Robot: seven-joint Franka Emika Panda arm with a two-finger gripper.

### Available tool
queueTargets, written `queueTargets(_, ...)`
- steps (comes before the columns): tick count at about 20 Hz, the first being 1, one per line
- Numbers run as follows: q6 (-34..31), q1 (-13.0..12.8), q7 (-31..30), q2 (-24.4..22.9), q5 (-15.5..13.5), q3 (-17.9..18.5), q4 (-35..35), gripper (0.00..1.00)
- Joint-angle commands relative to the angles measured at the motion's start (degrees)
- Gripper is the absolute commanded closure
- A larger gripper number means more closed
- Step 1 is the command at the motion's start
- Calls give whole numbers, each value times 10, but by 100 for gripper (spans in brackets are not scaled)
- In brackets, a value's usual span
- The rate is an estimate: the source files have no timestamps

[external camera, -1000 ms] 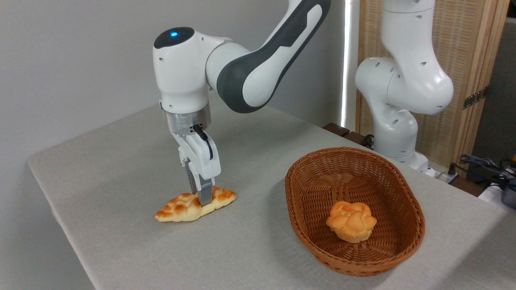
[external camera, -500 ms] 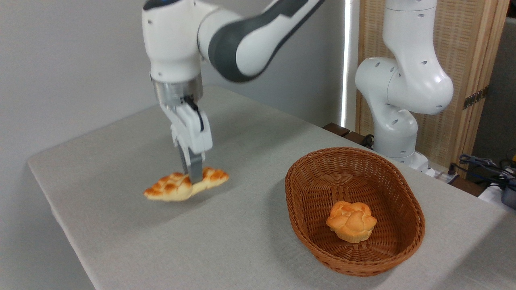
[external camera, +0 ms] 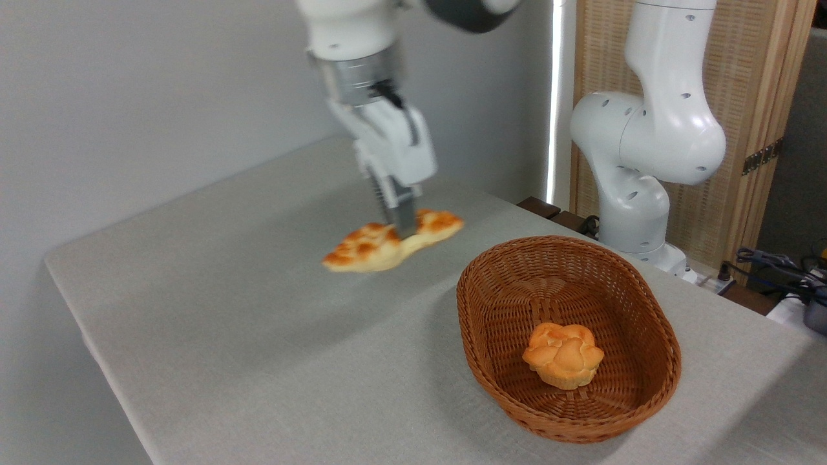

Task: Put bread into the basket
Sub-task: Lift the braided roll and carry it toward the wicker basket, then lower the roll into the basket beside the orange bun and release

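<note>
The bread (external camera: 368,245), a long braided golden loaf, hangs in the air above the table, slightly blurred by motion. My gripper (external camera: 406,227) is shut on its middle, fingers pointing down. The loaf sits up and to the left of the basket (external camera: 652,387), an oval brown wicker basket on the table at the right. The loaf's right tip is close to the basket's far-left rim but still outside it.
A small round flower-shaped bun (external camera: 563,355) lies inside the basket near its front. The base of my own white robot arm (external camera: 646,148) stands behind the basket at the right. The grey table (external camera: 226,336) ends at a near-left edge. Cables lie at the far right.
My gripper lifted the bread off the table and carried it up and to the right, toward the basket. The basket and bun stayed put.
</note>
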Motion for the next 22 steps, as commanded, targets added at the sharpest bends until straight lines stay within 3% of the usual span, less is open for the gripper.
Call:
queueTargets(1,-48,-31,99,-57,32,85,-38,100)
queueTargets(4,-81,-58,129,-82,69,136,-64,100)
queueTargets(7,-115,-60,150,-82,100,140,-69,100)
queueTargets(10,-116,-60,150,-80,103,139,-85,100)
queueTargets(12,-113,-60,150,-76,103,140,-94,85)
queueTargets(17,-109,-60,151,-73,126,145,-110,80)
queueTargets(20,-101,-60,151,-69,128,150,-113,79)
queueTargets(22,-88,-60,151,-65,128,152,-118,73)
